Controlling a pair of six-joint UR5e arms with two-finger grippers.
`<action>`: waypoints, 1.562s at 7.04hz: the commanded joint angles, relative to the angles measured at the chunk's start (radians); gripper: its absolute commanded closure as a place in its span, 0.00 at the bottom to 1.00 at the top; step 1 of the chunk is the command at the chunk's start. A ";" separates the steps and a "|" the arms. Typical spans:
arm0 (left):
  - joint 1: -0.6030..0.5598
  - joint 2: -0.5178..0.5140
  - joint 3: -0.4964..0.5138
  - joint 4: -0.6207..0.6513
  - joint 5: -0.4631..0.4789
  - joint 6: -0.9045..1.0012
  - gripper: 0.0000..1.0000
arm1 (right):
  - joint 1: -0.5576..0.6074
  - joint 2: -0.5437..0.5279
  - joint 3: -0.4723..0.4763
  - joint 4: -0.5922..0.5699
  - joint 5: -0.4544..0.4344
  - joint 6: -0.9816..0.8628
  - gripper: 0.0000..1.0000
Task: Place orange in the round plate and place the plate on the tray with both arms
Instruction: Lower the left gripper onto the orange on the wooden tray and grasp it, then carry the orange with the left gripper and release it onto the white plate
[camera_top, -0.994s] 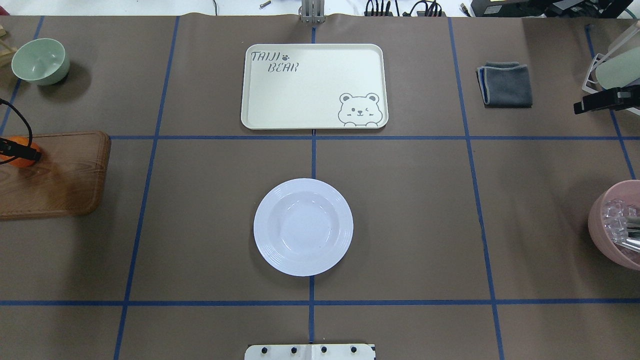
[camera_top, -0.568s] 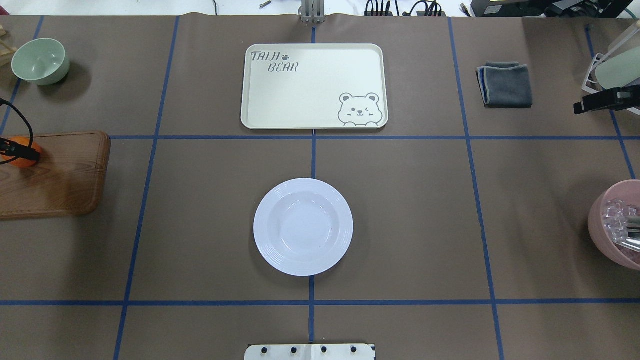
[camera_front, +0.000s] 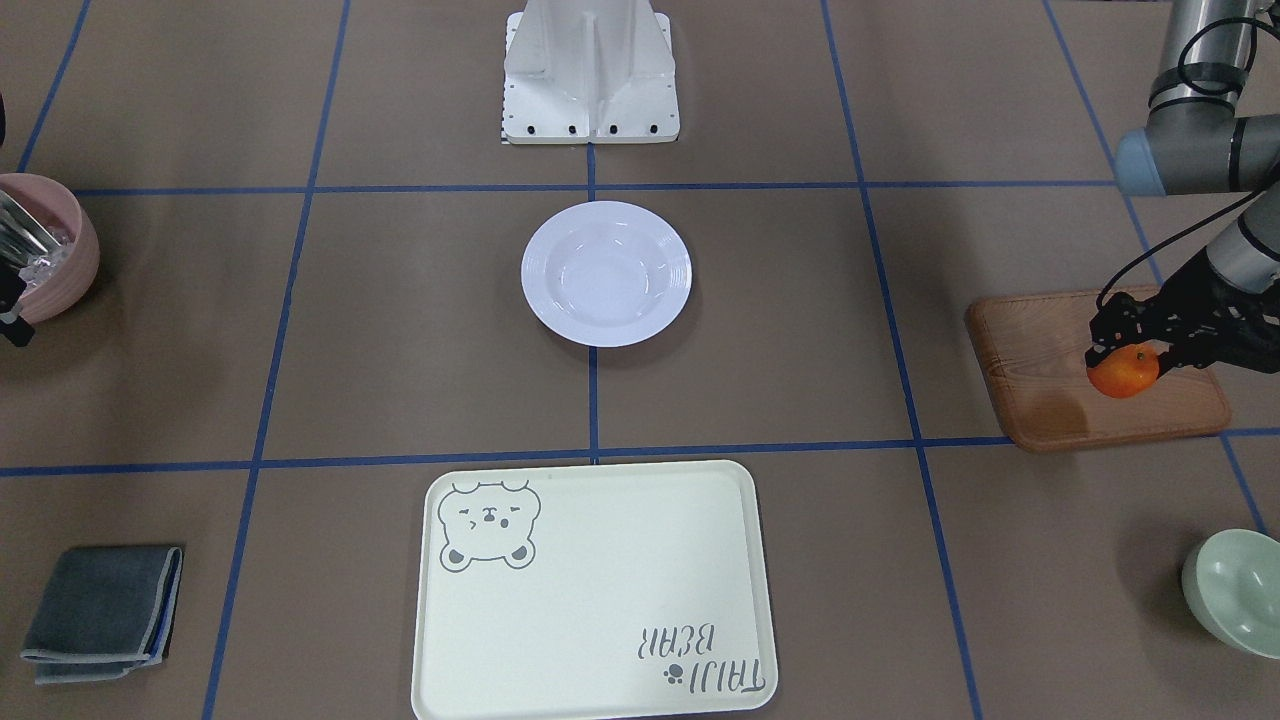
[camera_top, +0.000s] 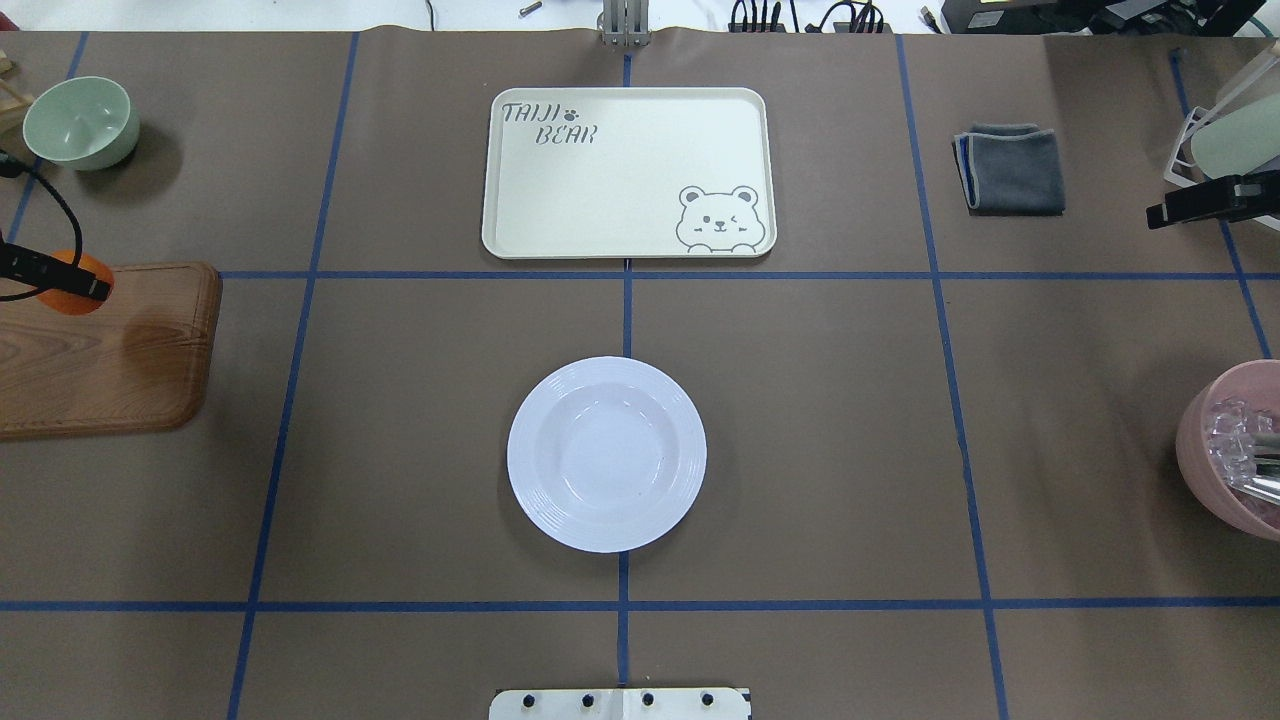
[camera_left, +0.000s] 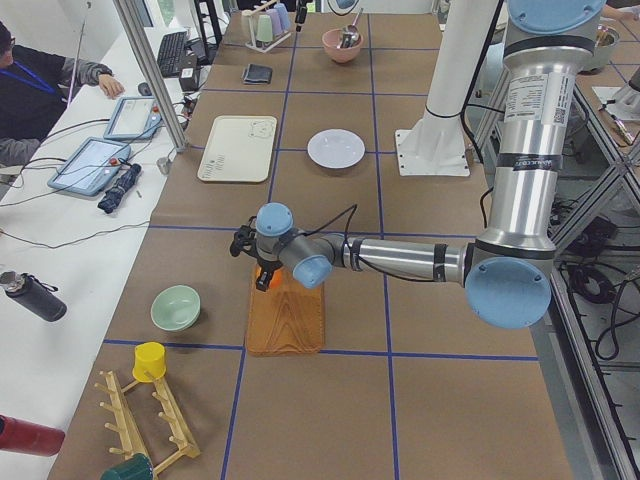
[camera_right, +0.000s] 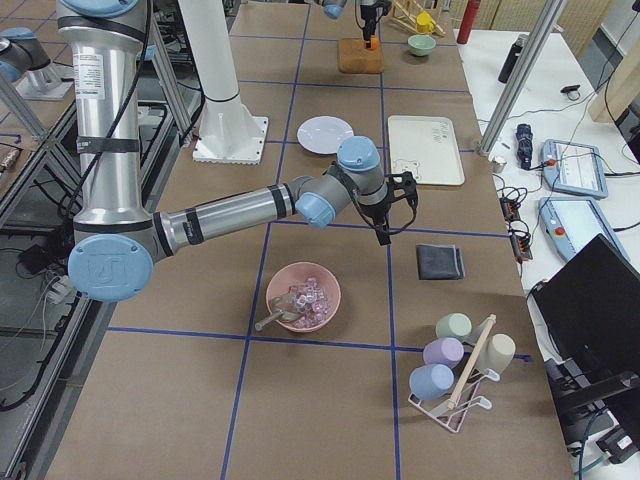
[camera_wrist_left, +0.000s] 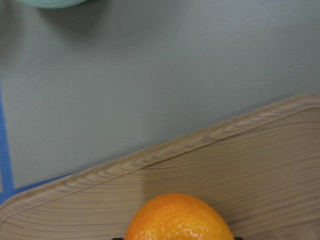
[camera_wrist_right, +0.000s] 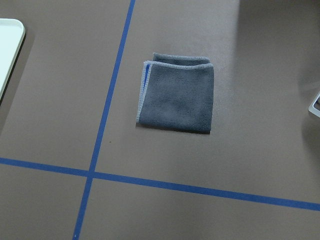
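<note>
My left gripper is shut on the orange and holds it a little above the far end of the brown wooden board. The overhead view shows the orange at the far left edge, over the board's corner. It fills the bottom of the left wrist view. The white round plate sits empty at the table's middle, near the robot's base. Beyond it lies the cream tray, also empty. My right gripper hangs at the far right, above the table near the grey cloth; it is open.
A pale green bowl stands at the far left, behind the wooden board. A folded grey cloth lies at the back right. A pink bowl with cutlery sits at the right edge, and a cup rack behind it.
My left gripper has risen with the orange and shifted toward the board's far corner. The right arm, plate and tray have not moved.
</note>
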 joint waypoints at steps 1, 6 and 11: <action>0.009 -0.097 -0.245 0.373 0.058 -0.112 1.00 | -0.001 0.005 0.004 0.002 0.005 0.054 0.00; 0.466 -0.550 -0.290 0.798 0.333 -0.736 1.00 | -0.087 0.019 0.001 0.189 -0.003 0.450 0.00; 0.745 -0.786 -0.033 0.780 0.517 -0.989 1.00 | -0.094 0.021 0.007 0.190 -0.006 0.450 0.00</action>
